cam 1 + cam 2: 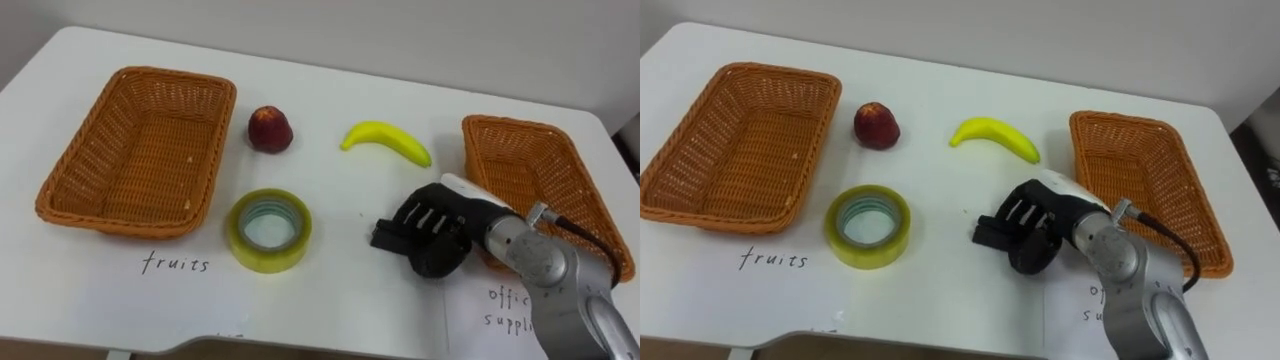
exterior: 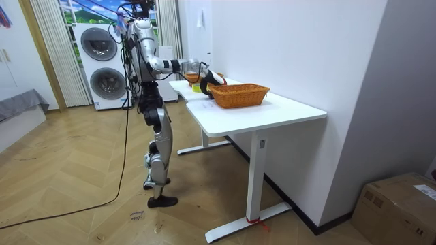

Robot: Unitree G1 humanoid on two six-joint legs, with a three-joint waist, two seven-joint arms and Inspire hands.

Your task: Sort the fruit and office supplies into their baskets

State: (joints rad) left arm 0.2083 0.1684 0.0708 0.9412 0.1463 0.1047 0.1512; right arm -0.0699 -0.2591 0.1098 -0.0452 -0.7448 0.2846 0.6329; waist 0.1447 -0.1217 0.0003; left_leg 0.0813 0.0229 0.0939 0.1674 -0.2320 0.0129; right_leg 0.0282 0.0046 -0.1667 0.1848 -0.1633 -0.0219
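You have nothing sorted yet: the left basket (image 1: 70, 195) and the right basket (image 1: 520, 126) both look empty. The red fruit (image 1: 269, 129) sits just beside the left basket's far corner, the banana (image 1: 388, 140) lies between that fruit and the right basket, and the roll of tape (image 1: 269, 230) rests flat near the front edge, close to the left basket. Your right hand (image 1: 432, 232) hangs low over the table (image 1: 330, 290) between the tape and the right basket, its fingers (image 1: 400, 224) loosely bent with nothing in them that I can see. So I judge all three things are left to place: two fruits to the left, the tape to the right. The table is white, with handwritten labels in front of the baskets. You stand at its long side on a wooden floor (image 2: 82, 177), with stacked washing machines (image 2: 102, 61) behind you and a cardboard box (image 2: 398, 204) by the wall
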